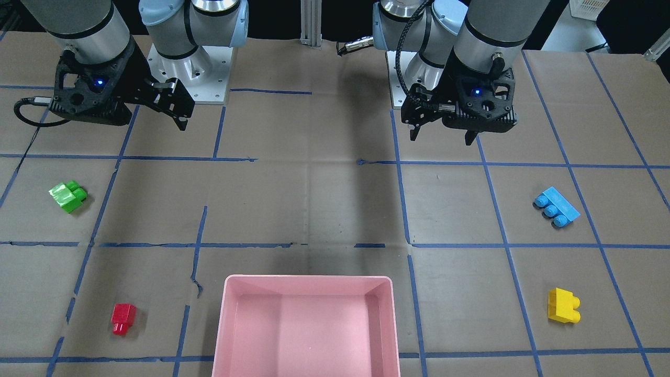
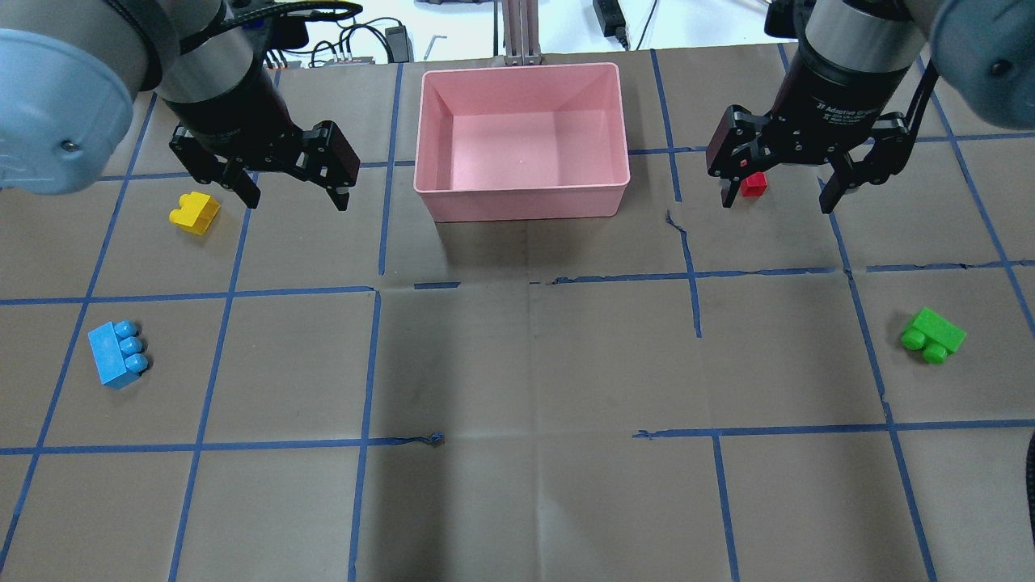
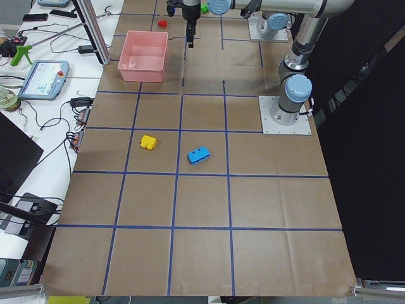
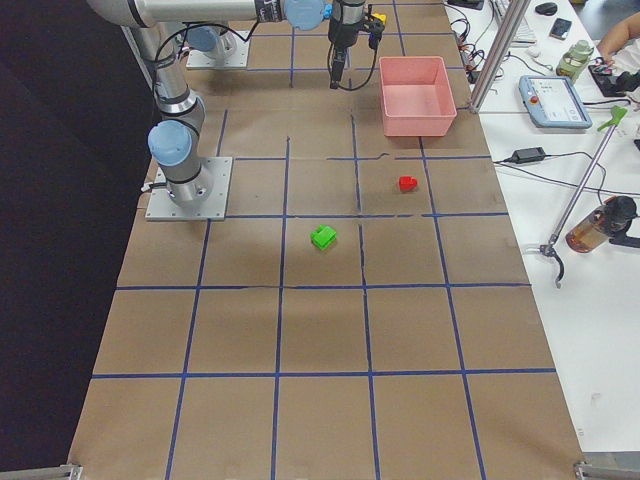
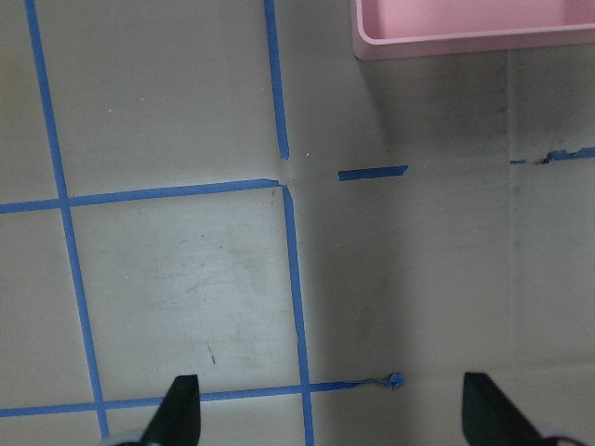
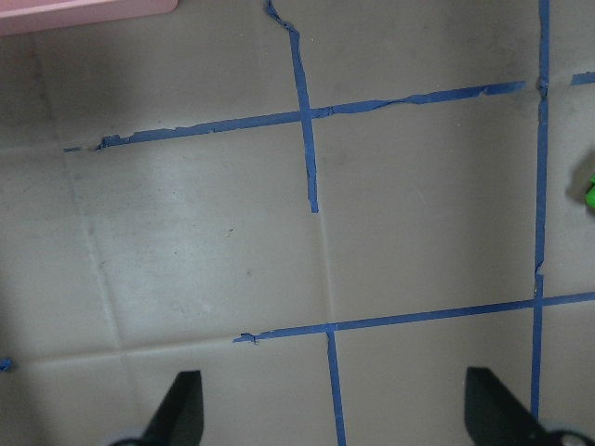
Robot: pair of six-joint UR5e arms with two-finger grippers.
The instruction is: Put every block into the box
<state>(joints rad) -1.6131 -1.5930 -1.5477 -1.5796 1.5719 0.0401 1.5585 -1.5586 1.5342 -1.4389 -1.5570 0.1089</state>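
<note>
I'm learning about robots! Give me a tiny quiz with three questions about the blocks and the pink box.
1. True or false: the pink box already holds a block.
2. Which colour of block lies on the same side of the box as the yellow block? A green, B red, C light-blue.
3. Fill in: the left tool and the right tool are both ____ (open or shut).
Key: 1 false. 2 C, the light-blue block. 3 open.

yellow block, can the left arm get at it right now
Probably yes: the yellow block lies alone on the table on that arm's side, and the left gripper hangs open and empty, with nothing between them.
</note>
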